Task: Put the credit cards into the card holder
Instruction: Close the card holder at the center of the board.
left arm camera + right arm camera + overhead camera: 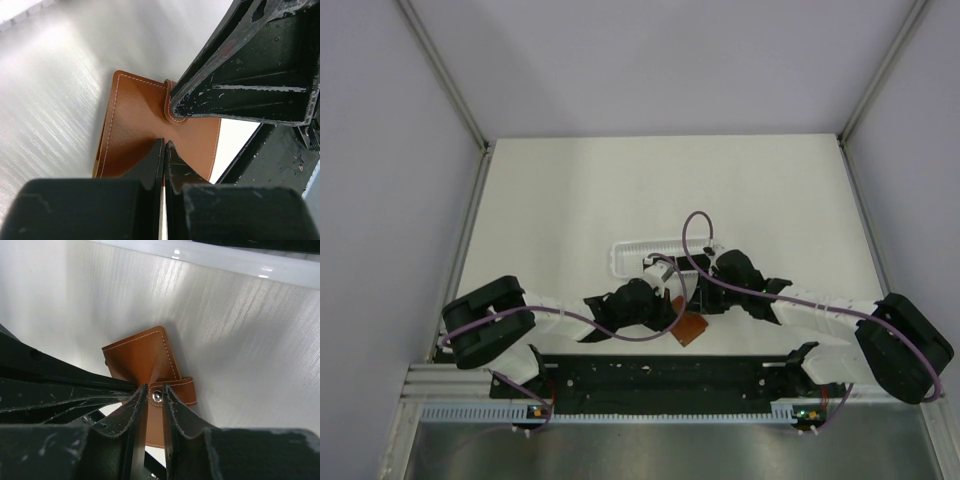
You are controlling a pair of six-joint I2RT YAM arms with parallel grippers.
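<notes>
The brown card holder (692, 328) hangs just above the table between both grippers. My left gripper (165, 143) is shut on one edge of its leather cover (132, 125). My right gripper (156, 391) is closing on the clasp tab (179, 390), with the metal snap showing between its fingertips. The right gripper's fingers (240, 75) reach the tab (169, 95) from the upper right in the left wrist view. In the top view the left gripper (670, 312) and right gripper (698, 300) meet over the holder. Black credit cards are in view in the white basket.
A white slotted basket (630, 250) lies just behind the grippers, partly covered by the right arm and its cable. The black mounting rail (660, 375) runs along the near edge of the table, close below the card holder.
</notes>
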